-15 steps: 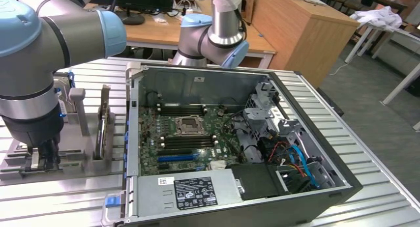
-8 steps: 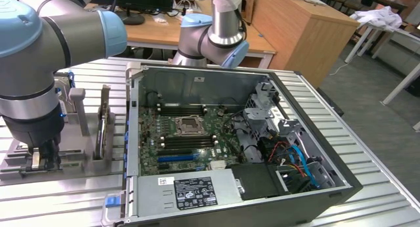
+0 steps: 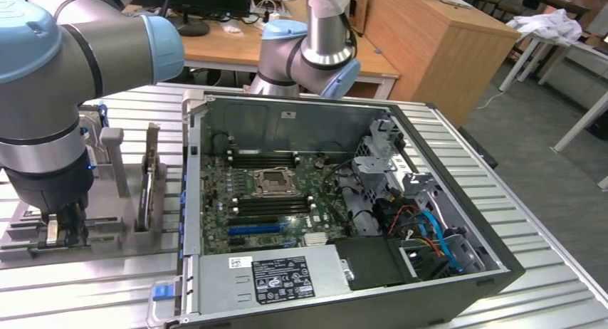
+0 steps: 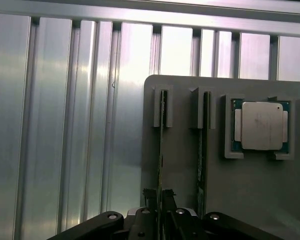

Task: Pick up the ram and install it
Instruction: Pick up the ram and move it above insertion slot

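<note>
- Gripper (image 3: 58, 235) at the exterior view's left pinches the ram (image 4: 160, 150), jaws tight on its edge.
- Best lifted straight, clear of the neighbouring stick (image 4: 202, 150).

The ram (image 4: 161, 150) stands in the holder's (image 4: 240, 200) slot, near the processor (image 4: 261, 126).

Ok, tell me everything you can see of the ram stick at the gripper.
The ram is a long, thin board seen edge-on, dark with a greenish tint. It stands on its long edge in the grey holder, its far end slotted between two posts. A second stick stands parallel beside it, apart. The gripper sits at its near end; contact is hard to judge.
</note>
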You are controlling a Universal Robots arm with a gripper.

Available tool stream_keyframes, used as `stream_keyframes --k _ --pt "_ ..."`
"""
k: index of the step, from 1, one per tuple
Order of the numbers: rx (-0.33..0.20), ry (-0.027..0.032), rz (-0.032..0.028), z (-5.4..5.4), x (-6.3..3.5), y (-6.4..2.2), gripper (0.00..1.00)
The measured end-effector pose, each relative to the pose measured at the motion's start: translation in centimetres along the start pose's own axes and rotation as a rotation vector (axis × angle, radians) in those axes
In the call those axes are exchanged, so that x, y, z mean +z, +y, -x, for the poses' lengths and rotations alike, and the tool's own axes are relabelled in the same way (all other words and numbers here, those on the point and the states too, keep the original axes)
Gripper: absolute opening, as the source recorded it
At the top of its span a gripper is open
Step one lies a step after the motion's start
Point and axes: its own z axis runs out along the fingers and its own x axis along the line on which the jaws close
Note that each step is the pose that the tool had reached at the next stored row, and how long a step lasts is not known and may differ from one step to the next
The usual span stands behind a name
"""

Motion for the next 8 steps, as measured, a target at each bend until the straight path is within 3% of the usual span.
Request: stream_keyframes --k 8 --pt "0.0 0.0001 0.0 0.0 -0.1 0.01 0.19"
